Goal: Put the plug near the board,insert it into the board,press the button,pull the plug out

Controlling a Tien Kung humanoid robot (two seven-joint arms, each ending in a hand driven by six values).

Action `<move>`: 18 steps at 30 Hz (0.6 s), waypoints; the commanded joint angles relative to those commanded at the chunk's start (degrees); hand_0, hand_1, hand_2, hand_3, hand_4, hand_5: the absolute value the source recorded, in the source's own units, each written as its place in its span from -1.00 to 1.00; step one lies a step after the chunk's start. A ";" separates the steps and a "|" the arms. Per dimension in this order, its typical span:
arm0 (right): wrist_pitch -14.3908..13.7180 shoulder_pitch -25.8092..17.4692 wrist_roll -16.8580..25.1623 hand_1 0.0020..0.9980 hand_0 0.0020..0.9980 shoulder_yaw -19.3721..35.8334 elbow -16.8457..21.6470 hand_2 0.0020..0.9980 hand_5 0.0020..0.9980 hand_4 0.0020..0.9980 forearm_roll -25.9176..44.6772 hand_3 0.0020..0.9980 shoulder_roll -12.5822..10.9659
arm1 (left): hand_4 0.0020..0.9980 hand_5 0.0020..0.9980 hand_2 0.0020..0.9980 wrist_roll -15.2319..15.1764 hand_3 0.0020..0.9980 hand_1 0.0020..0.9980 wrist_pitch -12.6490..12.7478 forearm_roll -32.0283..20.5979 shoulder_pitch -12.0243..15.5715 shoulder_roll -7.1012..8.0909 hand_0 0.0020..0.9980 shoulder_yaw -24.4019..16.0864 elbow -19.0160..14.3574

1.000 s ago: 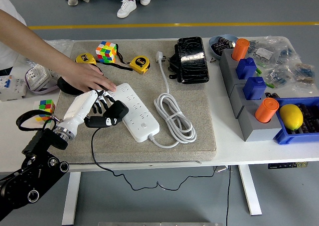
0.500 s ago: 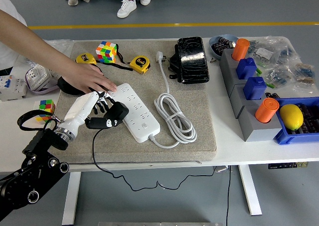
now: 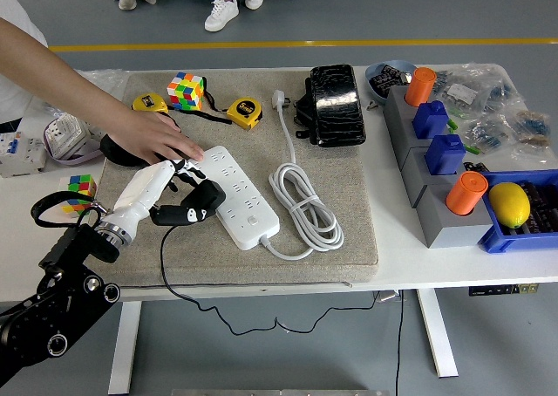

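Observation:
A white power strip (image 3: 241,193) lies diagonally on the grey mat (image 3: 349,239), its white cable (image 3: 305,206) coiled to its right. My left hand (image 3: 174,200) reaches in from the lower left and is opening off a black plug (image 3: 201,200). The plug sits at the strip's left edge, over its sockets; whether the prongs are seated is hidden. Its black cord (image 3: 164,265) trails down off the table's front edge. A person's hand (image 3: 155,138) presses flat on the strip's far end. My right arm is out of view.
Behind the strip lie a Rubik's cube (image 3: 186,91), two yellow tape measures (image 3: 243,112) and a black case (image 3: 335,105). Grey blocks with orange and blue pieces (image 3: 445,154) stand at the right, beside a blue bin with a lemon (image 3: 509,204). A small cube (image 3: 80,188) sits at the left.
The plug has stayed in about the same spot at the strip's left edge. The person's hand has stayed put.

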 joint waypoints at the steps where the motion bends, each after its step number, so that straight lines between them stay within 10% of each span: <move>1: 0.01 -0.01 -0.01 0.21 0.10 -0.01 0.00 0.08 -0.26 0.68 0.01 0.01 0.00 | 1.00 -0.17 0.39 -0.12 0.41 0.42 0.05 -0.24 0.04 0.01 0.07 -0.11 -0.04; 10: 0.02 -0.04 0.00 0.21 0.10 -0.04 -0.02 0.08 -0.26 0.68 0.04 0.02 0.01 | 1.00 -0.08 0.43 -1.05 0.44 0.42 0.46 -1.59 0.80 0.24 0.09 -1.18 -1.68; 18: 0.01 -0.11 0.06 0.21 0.10 -0.07 0.00 0.08 -0.26 0.68 0.10 0.02 0.04 | 1.00 0.01 0.30 -12.18 0.36 0.29 5.90 -9.20 3.41 1.53 0.05 -1.06 -4.78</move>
